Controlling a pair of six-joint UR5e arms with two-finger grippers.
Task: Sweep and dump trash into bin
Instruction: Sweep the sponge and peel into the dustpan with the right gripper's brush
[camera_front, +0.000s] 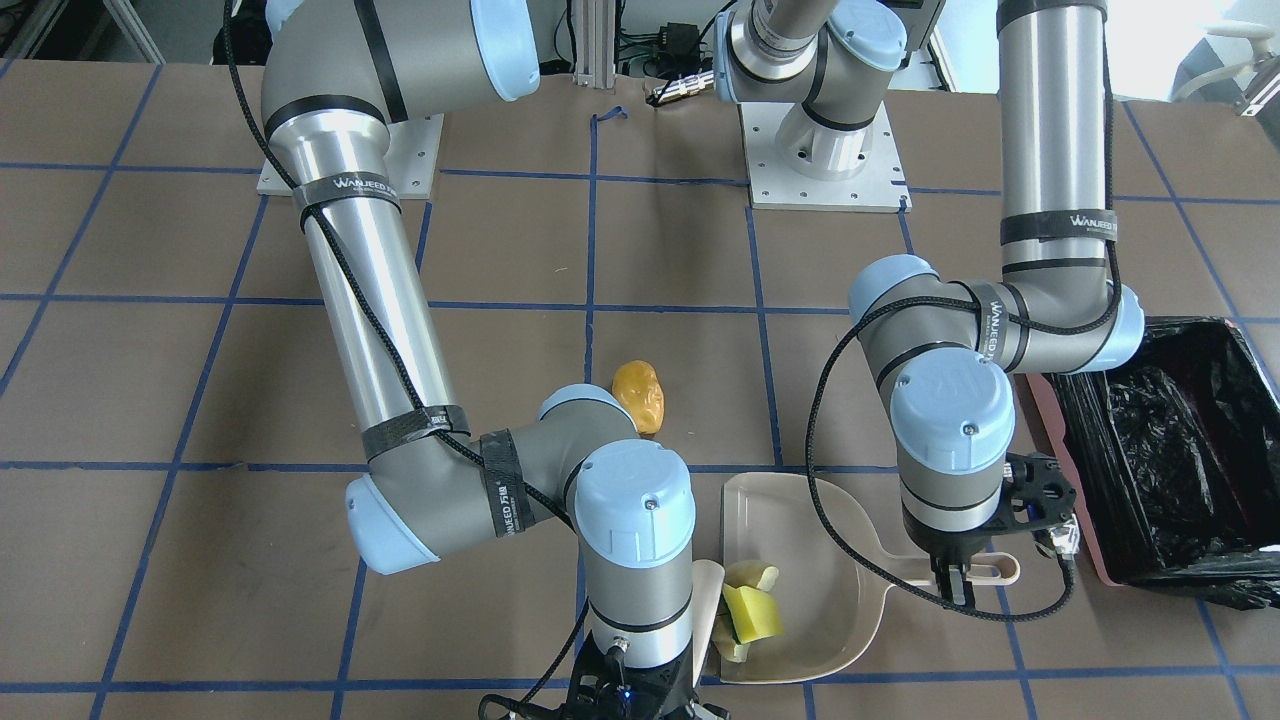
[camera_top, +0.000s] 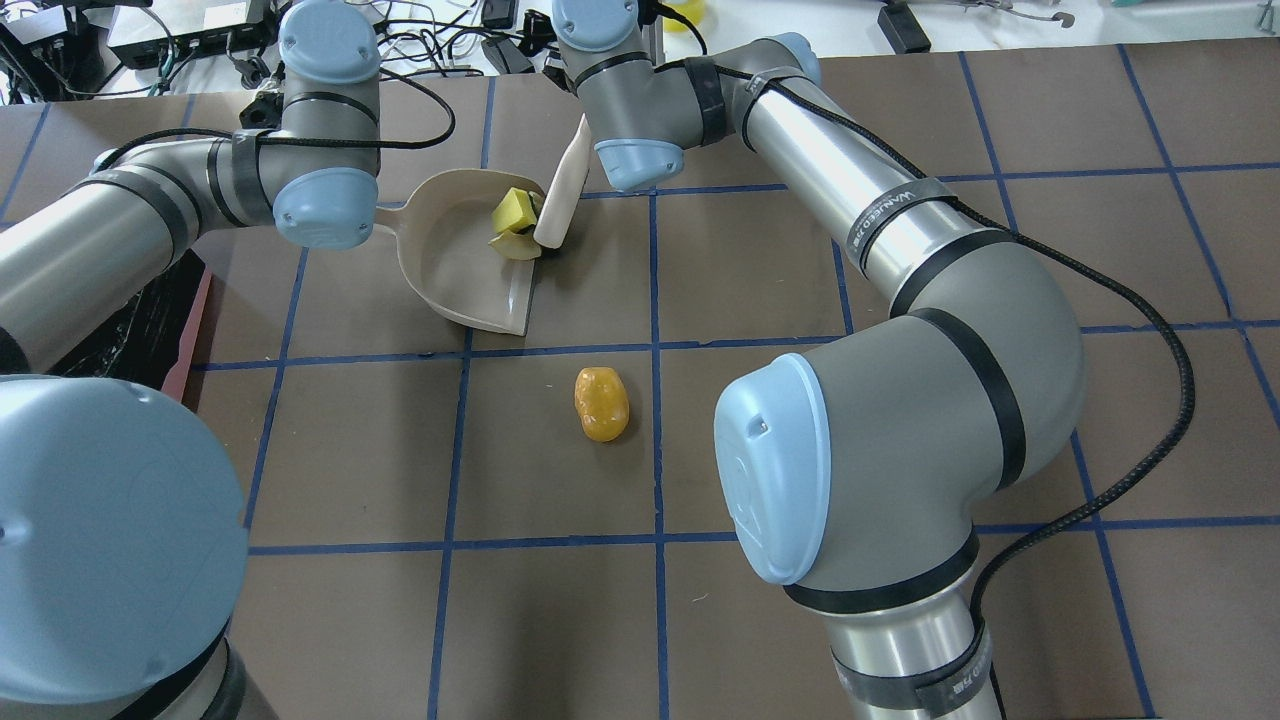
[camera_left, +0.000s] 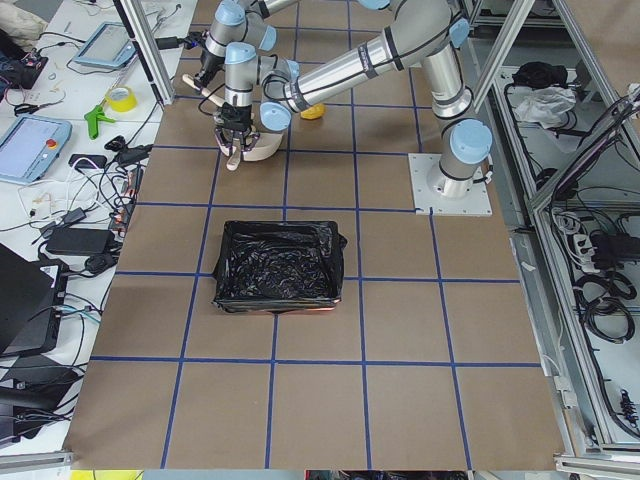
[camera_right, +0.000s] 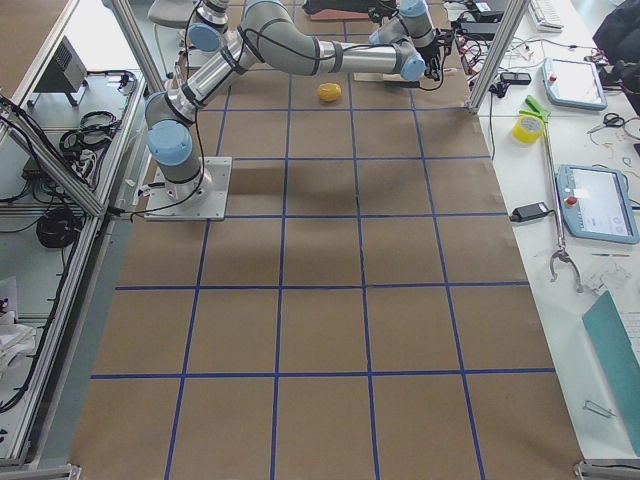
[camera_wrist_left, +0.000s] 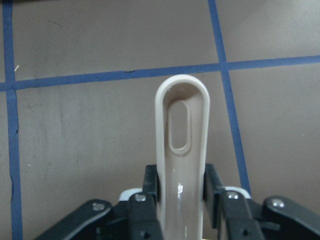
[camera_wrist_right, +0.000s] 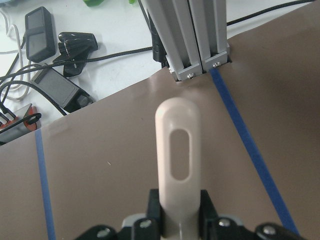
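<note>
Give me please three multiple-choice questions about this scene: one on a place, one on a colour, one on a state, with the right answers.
1. Where is the orange lump?
A. in the dustpan
B. on the table, outside the dustpan
C. in the bin

2. Which colour is the bag in the bin?
A. black
B. white
C. blue

3. How is the left gripper?
A. open above the table
B. shut on the dustpan's handle
C. shut on the orange lump

Answers:
1 B: the lump lies on bare table, apart from the dustpan.
2 A: glossy black plastic lines the bin.
3 B: the left wrist view shows both fingers pressed on the handle.
</note>
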